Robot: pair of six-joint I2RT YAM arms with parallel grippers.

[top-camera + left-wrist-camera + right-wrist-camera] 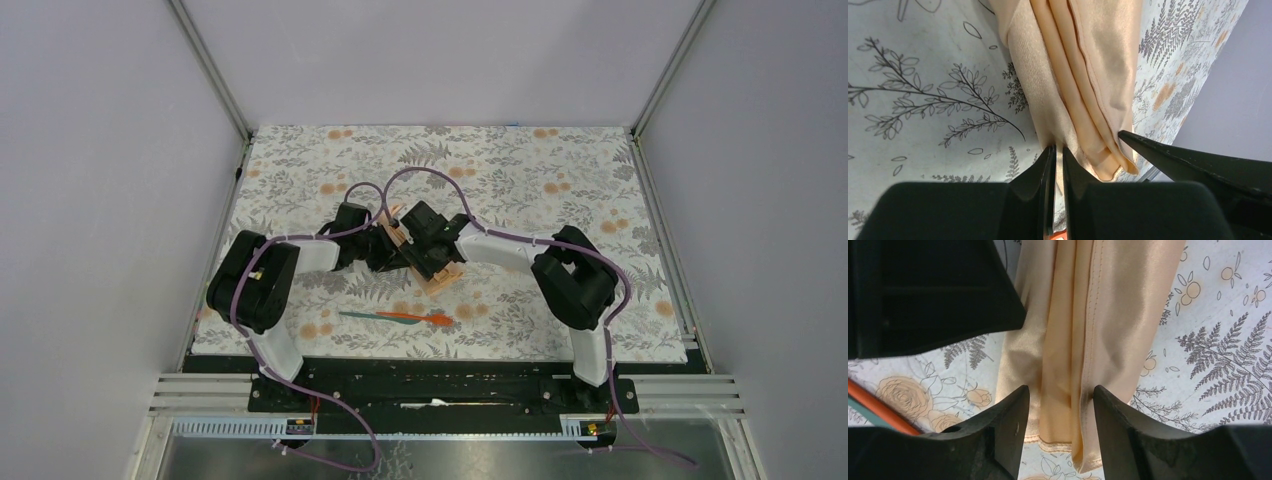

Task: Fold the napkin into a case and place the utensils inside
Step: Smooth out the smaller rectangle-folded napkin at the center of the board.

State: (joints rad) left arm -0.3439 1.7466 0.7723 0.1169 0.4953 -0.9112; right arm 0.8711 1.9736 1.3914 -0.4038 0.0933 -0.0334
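The peach-orange napkin lies folded into a long narrow layered case between the two grippers. It also shows in the left wrist view and the right wrist view. My left gripper is shut on one thin edge layer of it. My right gripper is open, its fingers astride the folded strip near its end. The utensils, one teal-green and one orange-red, lie together on the cloth in front of the napkin. The orange-red one also shows in the right wrist view.
A grey floral-print tablecloth covers the table. Metal frame rails run along both sides, with plain walls behind. The arm bases stand on a black bar at the near edge.
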